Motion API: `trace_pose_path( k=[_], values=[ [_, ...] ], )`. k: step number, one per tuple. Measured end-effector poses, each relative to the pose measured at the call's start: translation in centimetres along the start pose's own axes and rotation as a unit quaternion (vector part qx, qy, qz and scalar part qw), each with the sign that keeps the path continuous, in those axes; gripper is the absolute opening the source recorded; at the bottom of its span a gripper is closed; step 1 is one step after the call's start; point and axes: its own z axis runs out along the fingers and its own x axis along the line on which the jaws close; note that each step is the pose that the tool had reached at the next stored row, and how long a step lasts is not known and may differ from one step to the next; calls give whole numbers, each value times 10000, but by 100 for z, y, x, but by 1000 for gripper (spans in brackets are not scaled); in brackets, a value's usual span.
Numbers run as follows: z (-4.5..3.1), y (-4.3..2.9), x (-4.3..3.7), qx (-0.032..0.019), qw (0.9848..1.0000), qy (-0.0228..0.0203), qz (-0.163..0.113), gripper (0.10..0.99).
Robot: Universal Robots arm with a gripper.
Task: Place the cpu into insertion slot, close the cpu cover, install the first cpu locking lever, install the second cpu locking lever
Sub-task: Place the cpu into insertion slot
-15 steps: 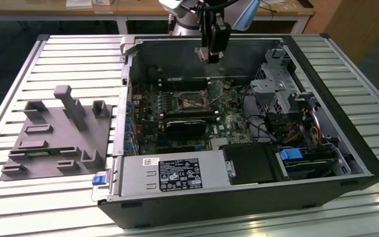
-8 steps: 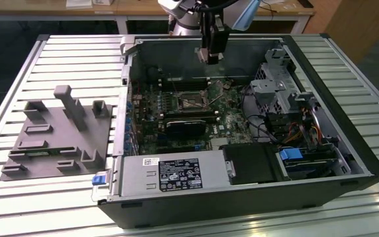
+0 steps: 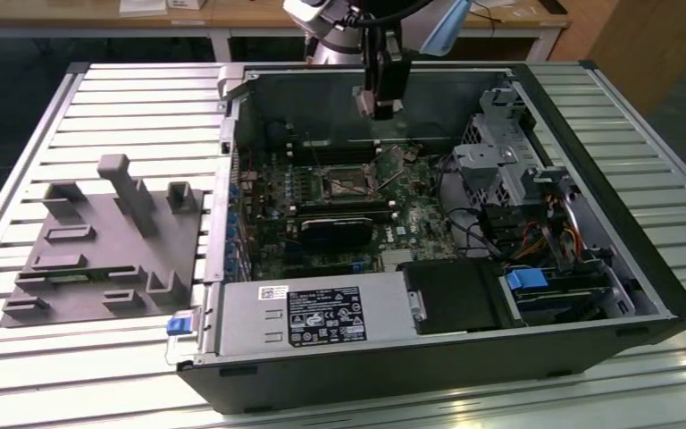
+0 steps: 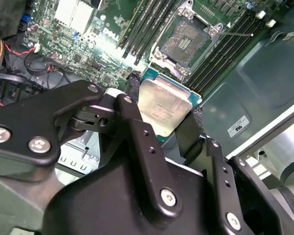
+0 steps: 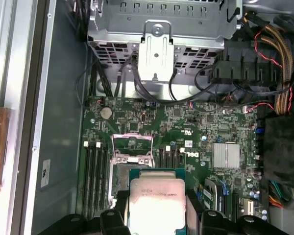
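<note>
My gripper (image 3: pixel 380 105) hangs inside the open computer case, above the back part of the motherboard. It is shut on the cpu (image 4: pixel 162 105), a flat square chip with a pale silver top and a green edge, pinched by two opposite sides between the black fingers (image 4: pixel 133 87). In the first wrist view the cpu (image 5: pixel 157 200) partly hides the insertion slot (image 5: pixel 120 171), which lies a little beyond it on the board. The insertion slot (image 4: pixel 185 40) has a dark centre and a silver rim; it is empty. The cpu cover (image 5: pixel 132 142) stands swung open at the slot's far side.
A grey power supply box (image 3: pixel 307 317) fills the case's near side. A metal drive cage (image 3: pixel 504 170) and cable bundles (image 5: pixel 279 73) sit on the exterior view's right. Black memory slots (image 4: pixel 149 24) flank the socket. A grey fixture block (image 3: pixel 104 250) lies outside the case on the slatted table.
</note>
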Motion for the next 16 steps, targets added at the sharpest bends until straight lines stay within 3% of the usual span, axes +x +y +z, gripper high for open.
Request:
trace_pose_path(
  k=[16],
  values=[
    [165,-55,20,0,10000,0,3,541]
  ],
)
